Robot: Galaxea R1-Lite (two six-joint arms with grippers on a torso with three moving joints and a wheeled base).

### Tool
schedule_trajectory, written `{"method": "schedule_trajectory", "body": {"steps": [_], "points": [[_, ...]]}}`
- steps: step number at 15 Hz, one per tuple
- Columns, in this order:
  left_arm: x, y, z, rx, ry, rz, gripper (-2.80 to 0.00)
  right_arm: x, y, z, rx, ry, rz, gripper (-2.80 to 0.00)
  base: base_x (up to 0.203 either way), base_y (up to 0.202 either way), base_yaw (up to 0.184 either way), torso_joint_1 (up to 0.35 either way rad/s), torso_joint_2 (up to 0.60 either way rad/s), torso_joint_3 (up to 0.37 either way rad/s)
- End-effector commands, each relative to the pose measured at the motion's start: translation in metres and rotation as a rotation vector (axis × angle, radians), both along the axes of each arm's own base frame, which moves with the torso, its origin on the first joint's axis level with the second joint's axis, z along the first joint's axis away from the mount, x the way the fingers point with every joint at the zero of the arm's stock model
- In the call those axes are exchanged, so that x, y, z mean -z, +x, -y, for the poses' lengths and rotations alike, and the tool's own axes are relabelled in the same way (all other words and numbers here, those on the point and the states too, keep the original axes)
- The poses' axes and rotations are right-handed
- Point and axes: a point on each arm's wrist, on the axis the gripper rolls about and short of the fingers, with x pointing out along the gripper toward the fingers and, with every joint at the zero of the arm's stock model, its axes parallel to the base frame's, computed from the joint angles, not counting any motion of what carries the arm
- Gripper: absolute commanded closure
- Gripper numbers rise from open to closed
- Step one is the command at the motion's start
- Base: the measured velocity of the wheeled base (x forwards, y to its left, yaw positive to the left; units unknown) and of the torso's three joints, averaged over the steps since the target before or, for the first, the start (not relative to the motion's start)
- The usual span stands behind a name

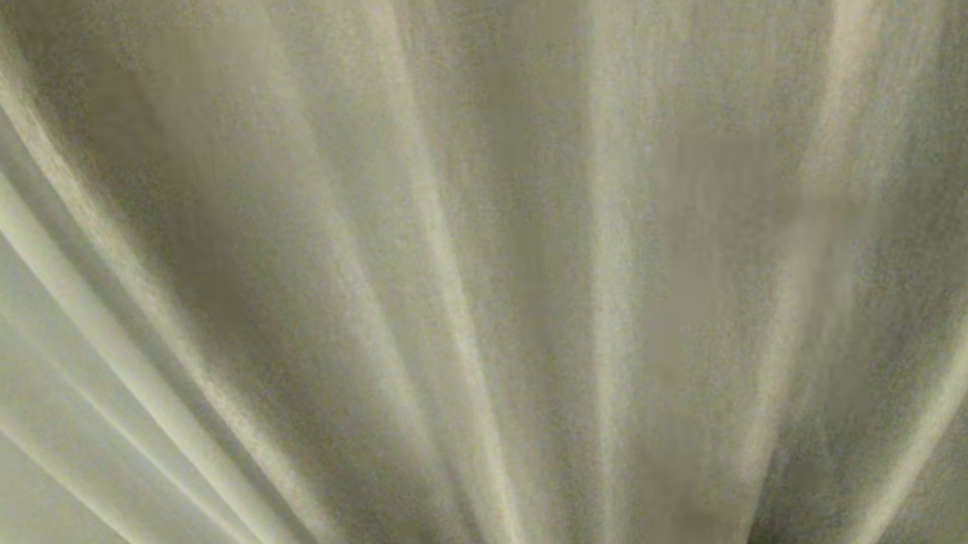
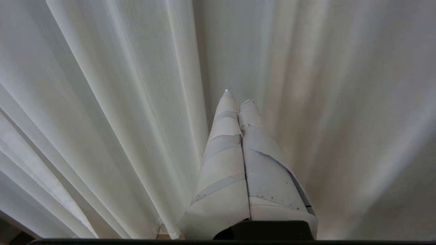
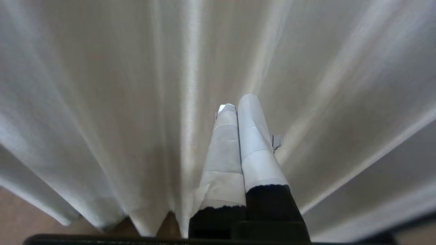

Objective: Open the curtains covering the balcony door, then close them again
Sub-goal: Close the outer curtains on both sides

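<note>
Left gripper [image 2: 238,97]: its 2 tape-wrapped fingers [image 2: 221,163] are clenched together with nothing between them, tips pointing at the curtains [image 2: 102,102] close ahead. Head view: pleated cream fabric fills the whole frame; neither arm is visible there. Right gripper [image 3: 236,102]: likewise clenched and grasping nothing, facing the same hanging folds, whose hem ends just above a brown floor [image 3: 20,217].
</note>
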Motion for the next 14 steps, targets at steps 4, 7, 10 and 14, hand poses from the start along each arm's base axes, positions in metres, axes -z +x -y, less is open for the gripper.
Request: {"method": "schedule_trajectory", "body": {"steps": [4,7,10,14], "points": [[0.0000,0.0000,0.0000,-0.001,0.001,0.000,0.00,0.0088,-0.0150,-0.0008,-0.045,0.073,0.112,0.00,0.000,0.000,0.000,0.000,0.00,0.000],[0.0000,0.0000,0.0000,-0.001,0.000,0.000,0.00,0.0088,-0.0150,-0.0008,-0.040,0.097,0.112,0.00,0.000,0.000,0.000,0.000,0.00,0.000],[0.0000,0.0000,0.0000,-0.001,0.001,0.000,0.00,0.0088,-0.0150,-0.0007,-0.039,0.097,0.112,0.00,0.000,0.000,0.000,0.000,0.00,0.000],[0.0000,0.0000,0.0000,-0.001,0.001,0.000,0.00,0.0088,-0.0150,-0.0007,-0.039,0.099,0.112,0.00,0.000,0.000,0.000,0.000,0.00,0.000]]}}
